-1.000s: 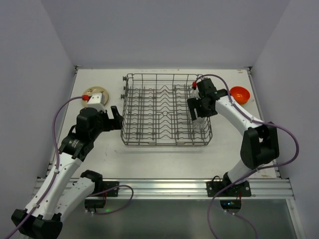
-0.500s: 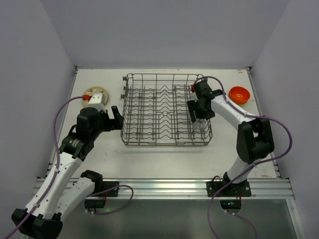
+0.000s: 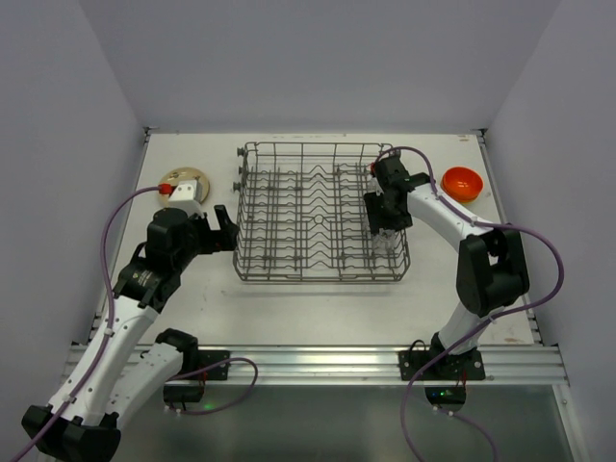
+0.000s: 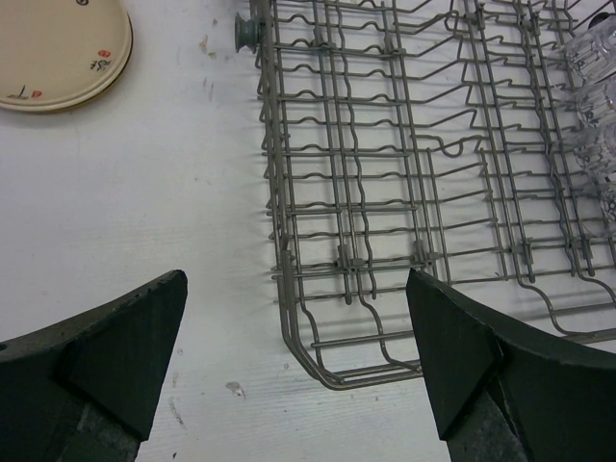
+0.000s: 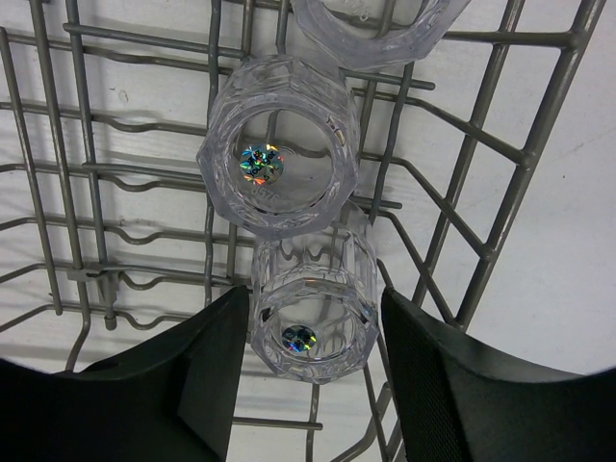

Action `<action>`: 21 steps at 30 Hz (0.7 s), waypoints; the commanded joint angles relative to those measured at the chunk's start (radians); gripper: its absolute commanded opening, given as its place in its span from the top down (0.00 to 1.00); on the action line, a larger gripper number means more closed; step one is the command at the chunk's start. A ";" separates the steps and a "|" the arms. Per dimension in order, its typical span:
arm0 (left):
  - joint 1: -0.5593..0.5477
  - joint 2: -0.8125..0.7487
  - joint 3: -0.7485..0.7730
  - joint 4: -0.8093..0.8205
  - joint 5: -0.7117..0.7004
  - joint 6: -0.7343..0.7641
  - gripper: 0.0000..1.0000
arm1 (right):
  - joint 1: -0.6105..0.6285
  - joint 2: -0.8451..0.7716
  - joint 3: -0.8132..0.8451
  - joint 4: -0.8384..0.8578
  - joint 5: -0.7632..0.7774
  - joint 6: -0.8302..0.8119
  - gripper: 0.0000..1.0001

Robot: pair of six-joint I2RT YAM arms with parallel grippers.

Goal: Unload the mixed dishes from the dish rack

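Observation:
The grey wire dish rack (image 3: 289, 274) sits mid-table. Three clear glasses stand in its right row. In the right wrist view the nearest glass (image 5: 313, 361) stands between my right gripper's (image 5: 313, 308) two fingers; a narrow gap still shows on the right side, so the jaws are open. A second glass (image 5: 279, 159) stands just behind it and a third (image 5: 375, 24) at the top edge. From above, the right gripper (image 3: 382, 223) dips into the rack's right side. My left gripper (image 3: 223, 231) hangs wide open and holds nothing, just left of the rack's (image 4: 385, 192) near corner.
A beige patterned plate (image 3: 183, 180) lies on the table at the far left, also seen in the left wrist view (image 4: 58, 48). An orange bowl (image 3: 463, 182) sits on the table right of the rack. White walls close in on both table sides.
My right gripper has shifted slightly down into the rack, and its fingers have drawn in around the nearest glass. The left arm has not moved.

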 commanded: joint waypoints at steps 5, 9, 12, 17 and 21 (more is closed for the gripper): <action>-0.005 -0.016 -0.015 0.042 -0.014 0.025 0.00 | 0.004 0.004 0.015 0.000 0.032 0.022 0.46; -0.005 -0.014 -0.015 0.041 -0.014 0.025 0.00 | 0.004 0.001 0.014 -0.014 0.035 0.028 0.52; -0.005 -0.013 -0.014 0.042 -0.014 0.025 0.00 | 0.004 -0.007 0.020 -0.031 0.042 0.037 0.55; -0.005 -0.014 -0.015 0.041 -0.016 0.025 0.00 | 0.005 -0.037 0.035 -0.047 0.048 0.046 0.63; -0.005 -0.016 -0.015 0.042 -0.017 0.025 0.00 | 0.007 -0.065 0.046 -0.057 0.044 0.051 0.68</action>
